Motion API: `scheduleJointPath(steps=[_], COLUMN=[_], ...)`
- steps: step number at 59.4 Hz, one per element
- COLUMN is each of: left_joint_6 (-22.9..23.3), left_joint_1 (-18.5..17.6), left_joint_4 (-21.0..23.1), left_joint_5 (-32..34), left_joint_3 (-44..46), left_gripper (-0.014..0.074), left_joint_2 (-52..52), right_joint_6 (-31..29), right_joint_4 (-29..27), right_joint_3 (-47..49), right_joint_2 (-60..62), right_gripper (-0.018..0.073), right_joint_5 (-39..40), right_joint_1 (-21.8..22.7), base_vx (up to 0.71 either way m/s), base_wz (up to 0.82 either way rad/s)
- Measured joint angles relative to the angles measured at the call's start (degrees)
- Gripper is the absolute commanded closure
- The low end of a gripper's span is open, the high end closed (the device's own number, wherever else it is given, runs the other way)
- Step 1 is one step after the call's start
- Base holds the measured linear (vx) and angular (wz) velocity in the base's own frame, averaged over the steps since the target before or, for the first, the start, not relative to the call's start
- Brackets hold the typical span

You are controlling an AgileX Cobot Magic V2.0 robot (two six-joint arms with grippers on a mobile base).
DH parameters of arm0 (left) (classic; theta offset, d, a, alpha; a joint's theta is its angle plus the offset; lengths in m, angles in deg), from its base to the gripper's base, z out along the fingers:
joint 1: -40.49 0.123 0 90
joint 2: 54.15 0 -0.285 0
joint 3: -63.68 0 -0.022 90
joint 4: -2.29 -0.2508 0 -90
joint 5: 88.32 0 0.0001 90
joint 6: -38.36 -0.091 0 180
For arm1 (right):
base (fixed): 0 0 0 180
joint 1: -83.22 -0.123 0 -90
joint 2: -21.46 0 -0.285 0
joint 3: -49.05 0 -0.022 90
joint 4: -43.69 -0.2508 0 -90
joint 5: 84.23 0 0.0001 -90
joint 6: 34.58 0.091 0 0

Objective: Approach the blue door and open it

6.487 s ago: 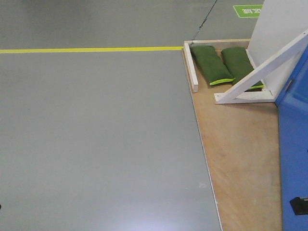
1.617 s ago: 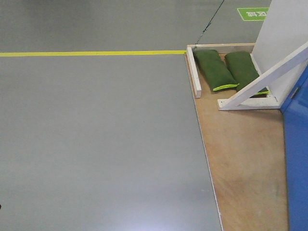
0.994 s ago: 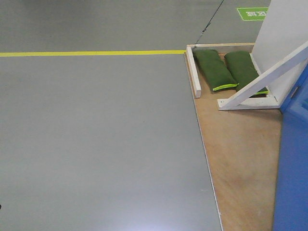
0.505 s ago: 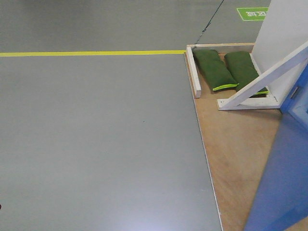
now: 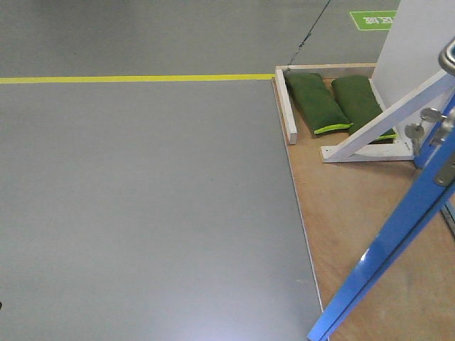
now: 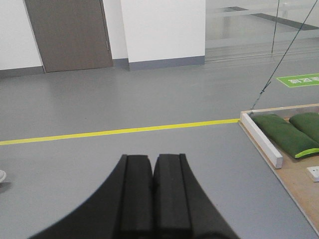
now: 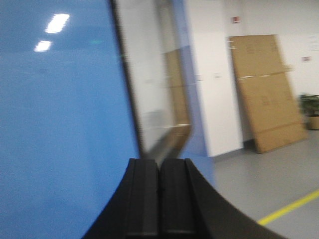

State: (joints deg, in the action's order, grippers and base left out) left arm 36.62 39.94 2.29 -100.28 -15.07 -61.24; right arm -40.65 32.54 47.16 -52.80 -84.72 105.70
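The blue door stands ajar at the right of the front view, seen nearly edge-on as a slanted blue band over the wooden platform. Its steel lever handle, lock with keys and latch plate show at the right edge. In the right wrist view the door's glossy face fills the left half, with its edge just above my right gripper, which is shut and empty. My left gripper is shut and empty and faces the grey floor. Neither gripper shows in the front view.
A plywood platform lies under the door frame. A white panel with a pale wooden brace stands at its back, with two green sandbags beside it. A yellow floor line crosses the grey floor. A cardboard sheet leans on a far wall.
The door has swung from a flat blue face at the right edge to a slanted edge-on band reaching left. Its handle, lock and latch plate have come into view.
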Motion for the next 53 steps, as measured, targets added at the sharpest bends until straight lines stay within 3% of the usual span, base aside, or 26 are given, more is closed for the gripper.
scheduleJointPath(steps=[14,24,37,53], left_joint_6=[0.00,0.00,0.00,0.00], left_joint_1=[0.00,0.00,0.00,0.00], left_joint_4=[0.00,0.00,0.00,0.00], left_joint_5=[0.00,0.00,0.00,0.00], left_joint_3=[0.00,0.00,0.00,0.00], left_gripper=[0.0526,0.0526,0.0526,0.0526], left_joint_2=[0.00,0.00,0.00,0.00], right_joint_6=[0.00,0.00,0.00,0.00], right_joint_4=[0.00,0.00,0.00,0.00], right_joint_3=[0.05,0.05,0.10,0.04], right_joint_2=[-0.09,-1.82,-5.79,-8.72], right_gripper=[0.0567,0.0567,0.0567,0.0567], right_joint_5=[-1.77,-1.84,-0.16,-1.79], right_joint_1=[-15.17,-23.06,-28.40,-31.72], base_vx=[0.00,0.00,0.00,0.00], base_wz=[0.00,0.00,0.00,0.00])
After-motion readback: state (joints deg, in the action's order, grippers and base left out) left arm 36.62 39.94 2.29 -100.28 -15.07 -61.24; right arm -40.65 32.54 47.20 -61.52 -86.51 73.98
